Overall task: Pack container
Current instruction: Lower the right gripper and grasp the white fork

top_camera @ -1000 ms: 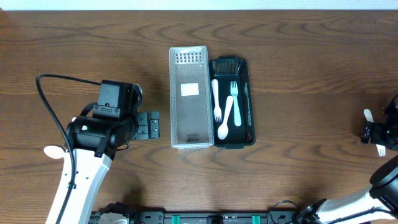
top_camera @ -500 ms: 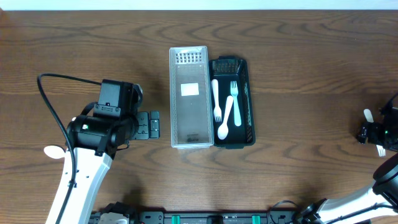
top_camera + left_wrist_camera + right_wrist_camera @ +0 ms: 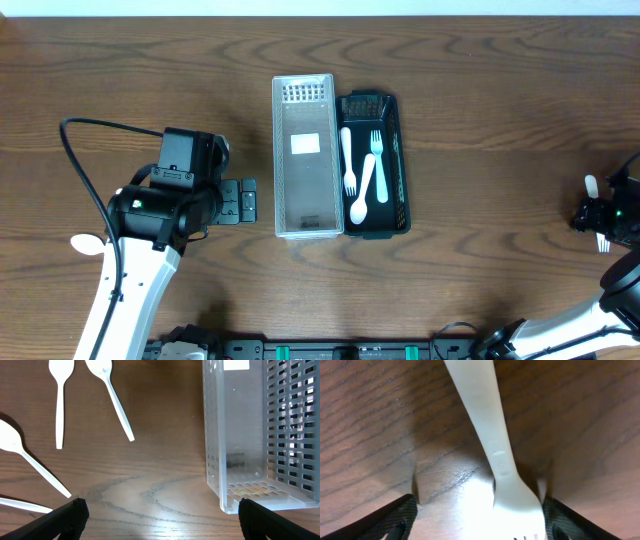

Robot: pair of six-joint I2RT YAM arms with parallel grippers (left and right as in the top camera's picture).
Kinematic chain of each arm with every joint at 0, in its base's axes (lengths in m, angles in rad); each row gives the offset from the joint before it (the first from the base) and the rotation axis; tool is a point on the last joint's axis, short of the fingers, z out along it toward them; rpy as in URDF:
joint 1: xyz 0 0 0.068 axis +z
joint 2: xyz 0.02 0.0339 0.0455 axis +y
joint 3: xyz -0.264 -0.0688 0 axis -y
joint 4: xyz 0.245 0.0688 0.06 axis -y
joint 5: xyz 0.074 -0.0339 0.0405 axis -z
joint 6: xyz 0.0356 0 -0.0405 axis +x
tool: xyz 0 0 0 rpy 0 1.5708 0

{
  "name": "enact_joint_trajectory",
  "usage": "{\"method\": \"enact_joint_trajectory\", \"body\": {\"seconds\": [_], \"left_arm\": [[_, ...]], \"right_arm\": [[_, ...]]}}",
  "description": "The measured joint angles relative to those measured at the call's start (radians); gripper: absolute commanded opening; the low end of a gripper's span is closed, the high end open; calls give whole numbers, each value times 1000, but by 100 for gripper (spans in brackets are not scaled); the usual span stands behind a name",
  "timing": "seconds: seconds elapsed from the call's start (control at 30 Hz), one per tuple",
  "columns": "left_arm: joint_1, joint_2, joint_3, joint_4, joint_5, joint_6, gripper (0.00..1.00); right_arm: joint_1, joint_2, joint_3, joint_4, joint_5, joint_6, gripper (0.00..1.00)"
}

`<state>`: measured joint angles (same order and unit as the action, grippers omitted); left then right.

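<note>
A clear perforated container (image 3: 303, 155) stands at the table's middle, with a black tray (image 3: 402, 170) touching its right side. White forks and a spoon (image 3: 362, 175) lie in the tray. My left gripper (image 3: 243, 201) is open and empty just left of the container, whose near end shows in the left wrist view (image 3: 250, 435). My right gripper (image 3: 603, 214) is at the far right edge, low over a white fork (image 3: 485, 420). Its jaws (image 3: 480, 515) are open on either side of the fork, which lies on the wood.
Several loose white spoons (image 3: 112, 395) lie on the table left of the container. One white spoon (image 3: 85, 243) shows under the left arm. The white utensil end (image 3: 591, 184) by the right gripper is the fork's handle.
The right gripper has shifted slightly left and come down over the fork at the table's right edge. The left arm has not moved.
</note>
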<state>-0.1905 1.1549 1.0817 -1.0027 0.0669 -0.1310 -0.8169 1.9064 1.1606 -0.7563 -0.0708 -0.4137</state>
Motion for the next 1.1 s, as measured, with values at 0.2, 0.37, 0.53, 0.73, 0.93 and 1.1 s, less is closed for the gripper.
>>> {"method": "enact_joint_trajectory", "body": {"seconds": [0.2,0.37,0.53,0.73,0.93,1.1], "left_arm": [[0,0,0,0,0,0,98],[0,0,0,0,0,0,98],[0,0,0,0,0,0,98],[0,0,0,0,0,0,98],[0,0,0,0,0,0,98],[0,0,0,0,0,0,98]], "right_arm": [[0,0,3,-38,-1,77,81],[0,0,5,-65,0,128,69],[0,0,4,-80,-2,170,54],[0,1,3,-83,-6,190,40],[0,2,3,-80,-8,200,35],[0,2,3,-79,-8,203,37]]}}
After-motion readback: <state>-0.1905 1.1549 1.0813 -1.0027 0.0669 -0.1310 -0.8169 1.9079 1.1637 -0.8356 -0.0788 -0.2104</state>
